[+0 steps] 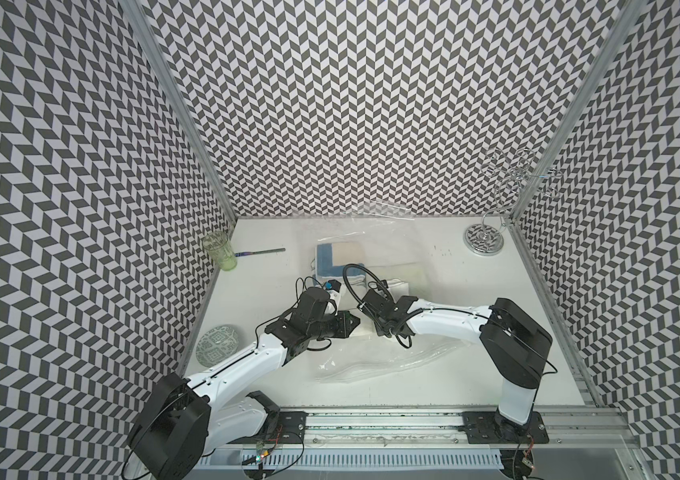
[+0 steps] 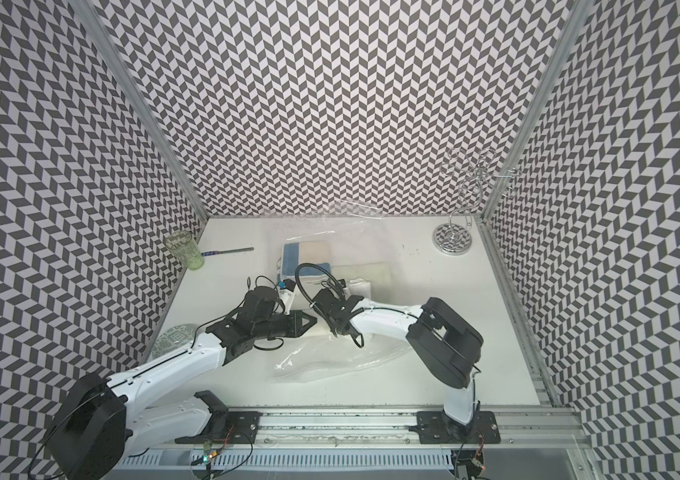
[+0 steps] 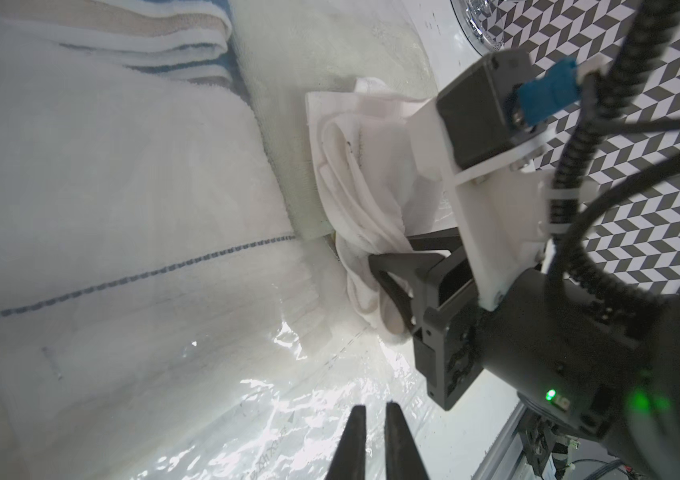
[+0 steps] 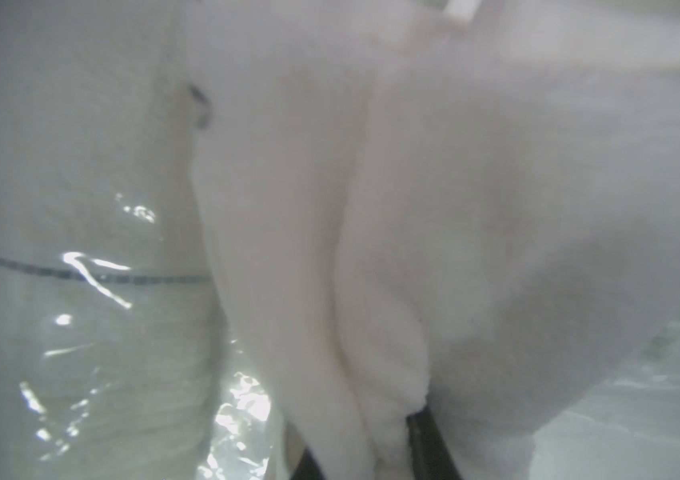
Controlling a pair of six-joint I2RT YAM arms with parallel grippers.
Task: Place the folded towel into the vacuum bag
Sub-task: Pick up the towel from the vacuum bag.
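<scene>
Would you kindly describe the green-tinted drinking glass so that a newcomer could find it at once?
On the white tabletop, follow the chevron-patterned wall on the robot's left toward the far corner. There the green-tinted drinking glass stands upright, a thin dark rod lying beside it. Unlike the flat round patterned plate nearer along that wall, it is tall and see-through.

Bright, glare on vacuum bag (image 3: 309, 386), right-wrist blur

Chevron walls (image 1: 330, 104) (black-white), white tabletop (image 1: 475, 282), aluminium corner posts (image 1: 179, 104).
</scene>
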